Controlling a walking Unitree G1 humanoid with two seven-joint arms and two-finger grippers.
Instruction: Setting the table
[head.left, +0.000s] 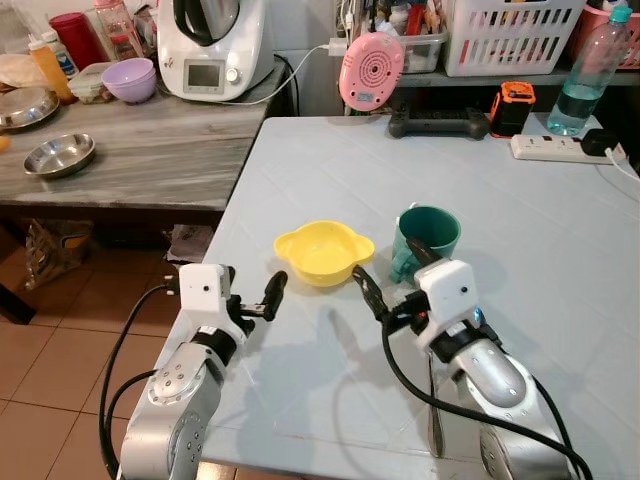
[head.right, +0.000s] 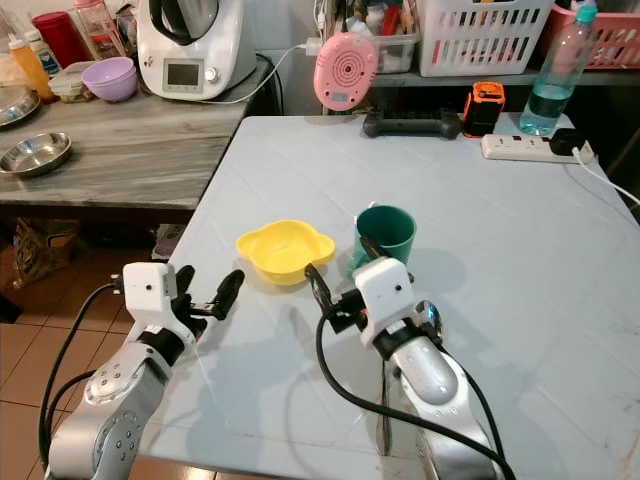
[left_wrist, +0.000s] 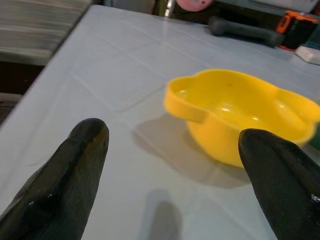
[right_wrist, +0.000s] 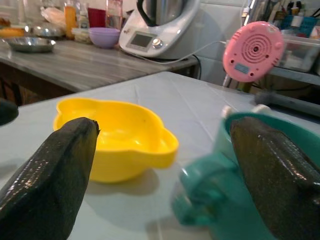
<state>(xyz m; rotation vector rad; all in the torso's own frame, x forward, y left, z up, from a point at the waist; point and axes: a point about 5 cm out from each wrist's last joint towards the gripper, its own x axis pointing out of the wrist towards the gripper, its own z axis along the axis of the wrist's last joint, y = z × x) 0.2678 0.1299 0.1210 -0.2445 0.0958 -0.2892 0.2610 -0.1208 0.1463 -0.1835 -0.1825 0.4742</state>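
A yellow bowl (head.left: 322, 250) with two small handles stands on the pale grey table (head.left: 540, 260), near its front left. Just to the bowl's right stands a green mug (head.left: 428, 238). My left gripper (head.left: 262, 300) is open, low over the table just left of the bowl, fingers pointing at it; the left wrist view shows the bowl (left_wrist: 235, 110) ahead between the fingers. My right gripper (head.left: 392, 268) is open, one finger by the bowl's right rim, the other at the mug. A metal utensil (head.left: 436, 415) lies on the table under my right arm.
The table's left edge (head.left: 235, 200) drops to a tiled floor. Beyond it a wooden counter (head.left: 150, 150) holds a steel bowl (head.left: 60, 155), a purple bowl (head.left: 130, 80) and a kitchen machine (head.left: 215, 45). At the table's far end are a power strip (head.left: 560, 148), a water bottle (head.left: 590, 70) and a pink gadget (head.left: 371, 70).
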